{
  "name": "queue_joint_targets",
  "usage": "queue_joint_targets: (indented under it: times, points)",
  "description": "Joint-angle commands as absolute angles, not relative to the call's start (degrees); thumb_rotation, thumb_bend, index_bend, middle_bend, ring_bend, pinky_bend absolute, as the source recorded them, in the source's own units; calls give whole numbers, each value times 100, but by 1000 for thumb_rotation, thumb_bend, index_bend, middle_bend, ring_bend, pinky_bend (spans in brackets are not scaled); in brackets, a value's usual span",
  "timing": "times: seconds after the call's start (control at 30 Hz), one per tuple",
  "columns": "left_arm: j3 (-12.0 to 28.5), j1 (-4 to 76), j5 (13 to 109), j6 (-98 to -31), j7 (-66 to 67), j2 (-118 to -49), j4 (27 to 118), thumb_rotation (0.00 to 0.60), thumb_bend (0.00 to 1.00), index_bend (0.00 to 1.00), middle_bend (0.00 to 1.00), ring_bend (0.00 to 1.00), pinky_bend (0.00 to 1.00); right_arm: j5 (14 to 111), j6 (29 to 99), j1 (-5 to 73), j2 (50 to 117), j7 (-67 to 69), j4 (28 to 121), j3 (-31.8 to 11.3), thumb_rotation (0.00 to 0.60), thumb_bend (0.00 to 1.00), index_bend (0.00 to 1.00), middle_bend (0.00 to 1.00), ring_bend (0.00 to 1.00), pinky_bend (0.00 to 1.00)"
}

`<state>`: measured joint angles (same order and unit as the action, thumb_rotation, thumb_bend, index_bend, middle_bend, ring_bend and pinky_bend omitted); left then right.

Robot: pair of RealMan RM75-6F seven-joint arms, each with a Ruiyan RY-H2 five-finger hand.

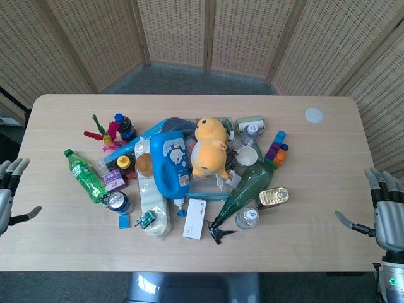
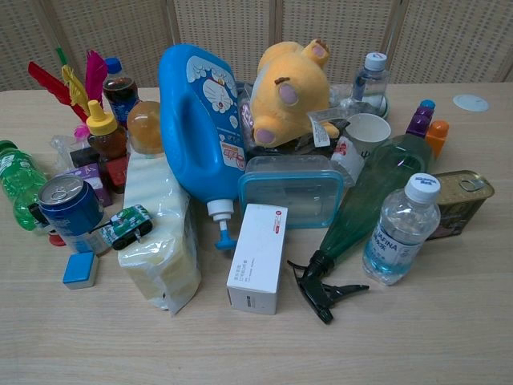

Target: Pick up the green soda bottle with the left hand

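Observation:
The green soda bottle (image 1: 85, 175) lies on its side at the left edge of the pile, cap pointing to the far left; in the chest view only part of the green soda bottle (image 2: 18, 183) shows at the left border. My left hand (image 1: 9, 192) hovers off the table's left edge, fingers apart, holding nothing, well left of the bottle. My right hand (image 1: 383, 211) is at the table's right edge, fingers spread and empty. Neither hand appears in the chest view.
A blue can (image 1: 118, 202) and a small purple box (image 1: 114, 180) sit right beside the bottle. Further right are a blue detergent jug (image 1: 170, 164), a yellow plush (image 1: 210, 146), a green spray bottle (image 1: 247, 188), a water bottle (image 2: 401, 228) and a tin (image 1: 273, 197).

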<state>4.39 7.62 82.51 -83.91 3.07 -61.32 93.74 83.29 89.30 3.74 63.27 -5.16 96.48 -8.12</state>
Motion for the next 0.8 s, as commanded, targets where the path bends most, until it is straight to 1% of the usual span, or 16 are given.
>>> queue_joint_targets:
  times: [0.03, 0.27, 0.57, 0.7, 0.8]
  points:
    - [413, 762, 8351, -8436, 310, -6172, 9324, 600, 0, 0, 0, 0, 0, 8353, 8943, 371, 6325, -522, 9638, -804, 319, 0, 0, 0, 0, 0]
    - [303, 860, 8433, -8161, 345, -6175, 9191, 600, 0, 0, 0, 0, 0, 8350, 8968, 345, 6287, -438, 9634, -800, 318, 0, 0, 0, 0, 0]
    - [327, 1873, 8788, -6758, 183, -5749, 8217, 600, 0, 0, 0, 0, 0, 8295, 8942, 345, 6267, -377, 9660, -819, 315, 0, 0, 0, 0, 0]
    - [319, 2366, 8924, -6126, 206, -5778, 7822, 600, 0, 0, 0, 0, 0, 8277, 8927, 351, 6269, -385, 9678, -823, 319, 0, 0, 0, 0, 0]
    - [290, 2661, 8970, -5725, 291, -5928, 7474, 600, 0, 0, 0, 0, 0, 8260, 8904, 356, 6277, -399, 9665, -819, 317, 0, 0, 0, 0, 0]
